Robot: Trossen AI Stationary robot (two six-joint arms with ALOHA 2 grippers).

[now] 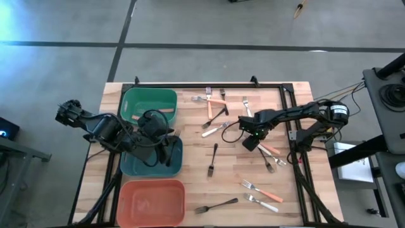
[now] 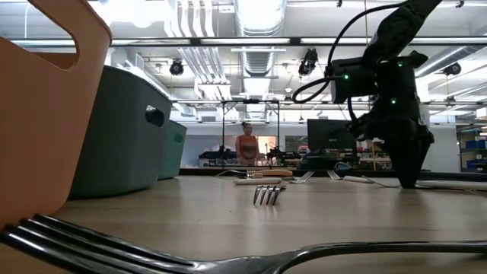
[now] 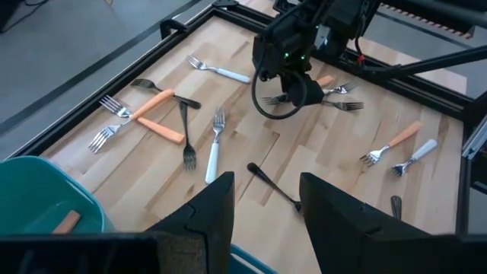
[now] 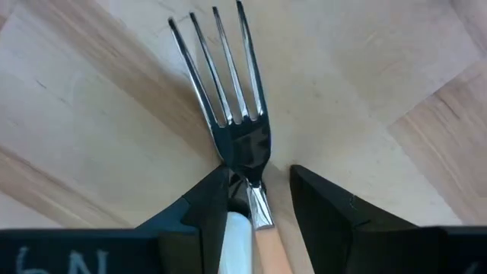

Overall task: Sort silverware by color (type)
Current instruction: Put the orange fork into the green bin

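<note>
The right end effector [image 1: 251, 143] is down at the counter [image 1: 240, 171], its fingers parted around an orange-handled fork [image 4: 242, 114] and a white-handled fork [image 4: 232, 243] lying side by side. The left end effector [image 3: 265, 202] hovers open above the teal bin [image 1: 147, 166]. Other forks [image 1: 215, 124] lie scattered on the counter.
</note>
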